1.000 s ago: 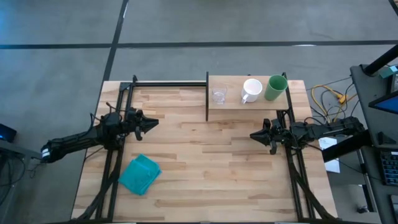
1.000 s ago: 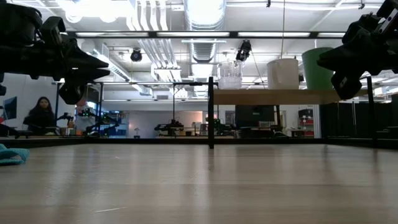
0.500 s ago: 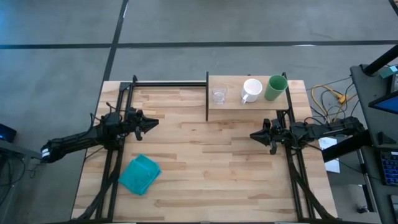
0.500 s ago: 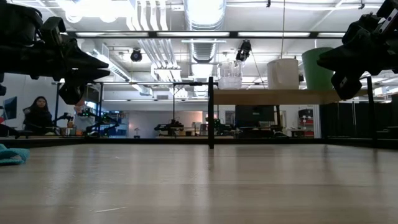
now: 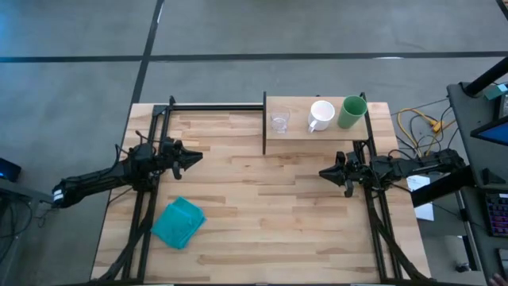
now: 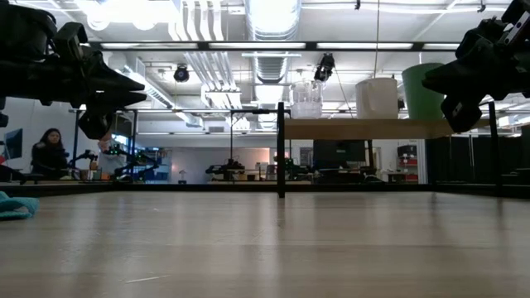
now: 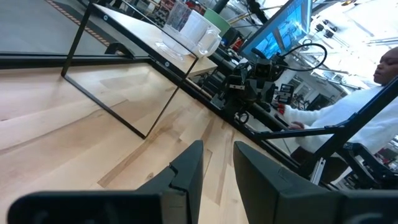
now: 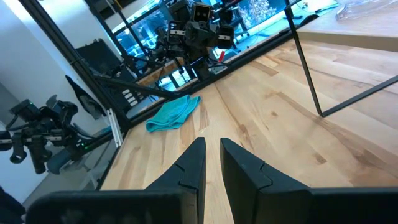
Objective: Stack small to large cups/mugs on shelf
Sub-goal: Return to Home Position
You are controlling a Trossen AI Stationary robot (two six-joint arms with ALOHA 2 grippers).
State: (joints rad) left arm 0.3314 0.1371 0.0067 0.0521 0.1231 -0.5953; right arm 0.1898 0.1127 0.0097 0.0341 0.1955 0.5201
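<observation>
The shelf (image 5: 302,133) stands at the table's far right on thin black posts. On it, from left to right, stand a clear glass tumbler (image 5: 279,121), a white handled mug (image 5: 321,115) and a green cup (image 5: 352,112), each on its base. They also show in the low view: tumbler (image 6: 306,99), mug (image 6: 377,98), green cup (image 6: 422,91). My left gripper (image 5: 196,156) hovers over the table's left side, slightly open and empty. My right gripper (image 5: 323,171) hovers just in front of the shelf, shut and empty. Only a narrow slit shows between each pair of fingers in the wrist views.
A crumpled teal cloth (image 5: 178,222) lies near the table's front left. A black metal frame (image 5: 214,106) runs along the far edge and down both sides. The middle of the tabletop (image 5: 262,199) is bare wood. A person sits far back in the room (image 6: 50,153).
</observation>
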